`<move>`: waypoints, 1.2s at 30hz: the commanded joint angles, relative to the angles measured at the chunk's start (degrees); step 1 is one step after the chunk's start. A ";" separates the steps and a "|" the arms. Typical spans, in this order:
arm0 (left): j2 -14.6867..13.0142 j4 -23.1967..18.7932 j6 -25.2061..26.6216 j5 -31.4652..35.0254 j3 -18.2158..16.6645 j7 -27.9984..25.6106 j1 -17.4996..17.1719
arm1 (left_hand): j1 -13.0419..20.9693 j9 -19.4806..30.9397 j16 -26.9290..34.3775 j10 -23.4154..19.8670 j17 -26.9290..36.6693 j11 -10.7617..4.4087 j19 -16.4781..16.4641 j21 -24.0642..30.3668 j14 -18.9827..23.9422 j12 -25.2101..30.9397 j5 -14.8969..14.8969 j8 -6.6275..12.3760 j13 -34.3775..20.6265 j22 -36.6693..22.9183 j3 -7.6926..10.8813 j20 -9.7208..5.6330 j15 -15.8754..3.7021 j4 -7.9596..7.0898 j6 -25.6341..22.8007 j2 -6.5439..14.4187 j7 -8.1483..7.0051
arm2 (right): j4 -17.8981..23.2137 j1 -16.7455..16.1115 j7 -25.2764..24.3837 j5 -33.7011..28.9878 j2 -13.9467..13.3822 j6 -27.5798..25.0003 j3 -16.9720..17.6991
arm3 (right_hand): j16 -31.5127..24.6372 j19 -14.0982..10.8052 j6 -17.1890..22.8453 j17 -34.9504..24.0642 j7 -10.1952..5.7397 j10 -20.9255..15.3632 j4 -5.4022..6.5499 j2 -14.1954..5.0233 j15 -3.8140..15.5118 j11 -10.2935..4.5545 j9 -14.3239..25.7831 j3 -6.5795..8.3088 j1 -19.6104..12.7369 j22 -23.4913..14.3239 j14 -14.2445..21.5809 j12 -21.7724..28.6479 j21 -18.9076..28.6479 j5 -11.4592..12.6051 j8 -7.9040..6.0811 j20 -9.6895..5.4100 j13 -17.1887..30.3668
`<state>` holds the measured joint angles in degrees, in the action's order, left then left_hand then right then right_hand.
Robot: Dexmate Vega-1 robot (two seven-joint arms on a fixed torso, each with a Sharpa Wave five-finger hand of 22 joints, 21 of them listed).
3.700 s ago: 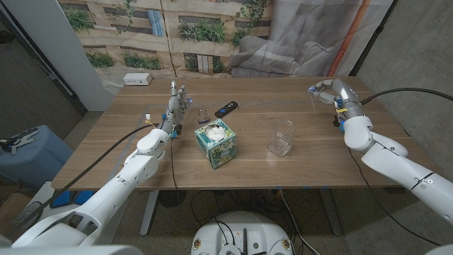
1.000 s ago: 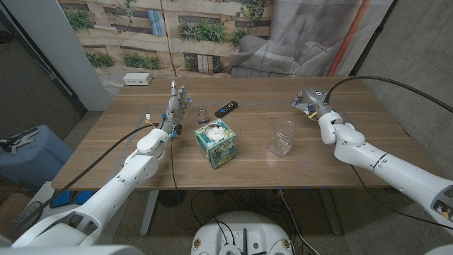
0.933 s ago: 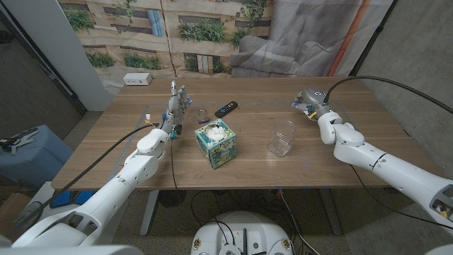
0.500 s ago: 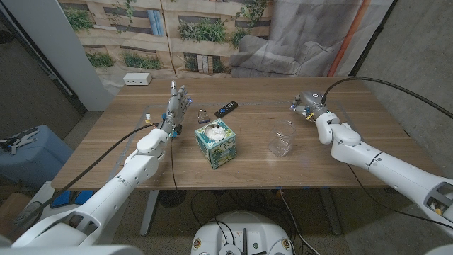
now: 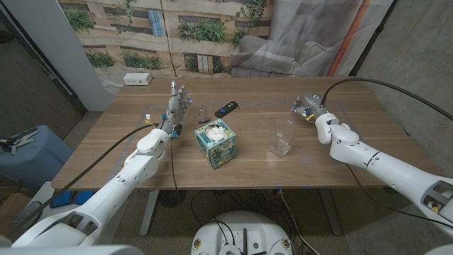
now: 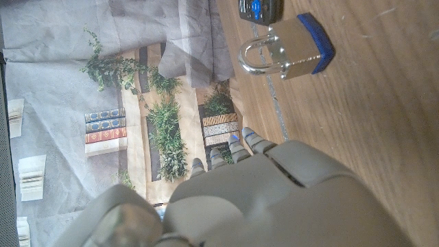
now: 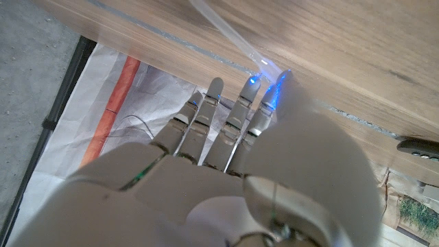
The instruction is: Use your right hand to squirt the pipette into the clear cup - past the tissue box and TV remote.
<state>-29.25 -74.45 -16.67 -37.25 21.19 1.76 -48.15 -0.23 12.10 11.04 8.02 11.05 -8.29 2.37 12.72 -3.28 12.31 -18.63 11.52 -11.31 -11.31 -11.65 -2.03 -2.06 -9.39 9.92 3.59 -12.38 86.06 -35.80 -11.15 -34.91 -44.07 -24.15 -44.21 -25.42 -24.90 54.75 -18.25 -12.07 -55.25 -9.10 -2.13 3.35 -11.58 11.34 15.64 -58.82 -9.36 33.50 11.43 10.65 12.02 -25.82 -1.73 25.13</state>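
The clear cup [image 5: 283, 137] stands upright on the wooden table [image 5: 248, 166], right of the middle. My right hand [image 5: 308, 106] is past it, a little to its right, low over the table. Its fingers [image 7: 226, 113] are bent and only part open. The clear pipette [image 7: 226, 34] lies on the wood, one end right at the fingertips; I see no grip on it. The tissue box [image 5: 216, 142] sits left of the cup, and the black TV remote [image 5: 226, 108] lies behind the box. My left hand [image 5: 177, 101] stands upright with its fingers apart, holding nothing.
A padlock [image 5: 204, 115] [image 6: 285, 49] lies between my left hand and the remote [image 6: 260, 8]. A white box [image 5: 138, 79] sits at the table's far left corner. Draped sheets and a printed backdrop hang behind the table.
My right hand has come in from the table's far right to a spot behind the cup and has sunk slightly in the last second. The left hand has not moved.
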 commanded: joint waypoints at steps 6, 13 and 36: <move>0.00 -0.05 0.04 -0.01 -0.01 -0.02 -0.02 | 0.10 0.14 0.32 0.12 0.34 -0.27 0.66 0.28 -0.48 0.24 -0.28 0.34 -0.32 -0.12 -0.32 -5.19 -6.59 0.03 0.08 2.30 -0.33 | -0.32 1.02 1.93 1.28 0.08 -0.30 -0.74 | 0.97 0.72 -4.81 -0.72 -0.62 3.93 0.42 0.33 7.36 0.23 0.44 -0.14 1.80 -0.19 -2.43 -0.59 -0.06 -0.22 1.80 1.01 0.13; 0.00 -0.06 0.05 -0.01 -0.01 -0.02 -0.02 | 0.10 0.14 0.32 0.10 0.34 -0.24 0.67 0.27 -0.47 0.25 -0.28 0.34 -0.32 -0.12 -0.32 -5.20 -6.63 0.02 0.07 2.30 -0.33 | 0.46 1.22 3.43 2.17 -0.21 -0.64 -0.51 | 2.33 1.93 -10.31 -1.22 -0.23 10.28 0.25 1.27 5.65 1.77 0.38 -0.32 2.56 -0.21 -5.75 -1.26 -0.16 -0.63 4.16 2.48 -0.15; 0.01 -0.02 0.02 0.00 -0.01 -0.01 -0.01 | 0.10 0.14 0.33 0.07 0.34 -0.22 0.64 0.28 -0.45 0.26 -0.28 0.33 -0.32 -0.12 -0.32 -5.18 -6.65 0.03 0.09 2.29 -0.33 | 3.74 1.34 11.30 7.68 -2.84 0.38 1.32 | 7.92 8.14 -28.31 -1.20 2.15 30.69 0.92 2.71 -1.96 6.41 0.13 -1.65 7.80 -0.27 -17.80 -1.64 -0.36 -1.66 12.36 4.32 -3.83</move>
<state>-29.24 -74.48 -16.65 -37.26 21.18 1.74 -48.17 -0.23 12.10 11.04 8.02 11.05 -8.29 2.37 12.72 -3.28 12.31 -18.63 11.52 -11.31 -11.31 -11.65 -2.03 -2.06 -9.39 9.92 3.59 -12.38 88.15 -34.02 -2.17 -29.83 -45.94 -23.98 -44.15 -17.72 -17.10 27.16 -19.39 -10.02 -25.31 -8.07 0.74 1.42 -5.20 11.45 14.13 -50.97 -9.47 16.37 10.09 10.37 10.37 -13.74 2.56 21.31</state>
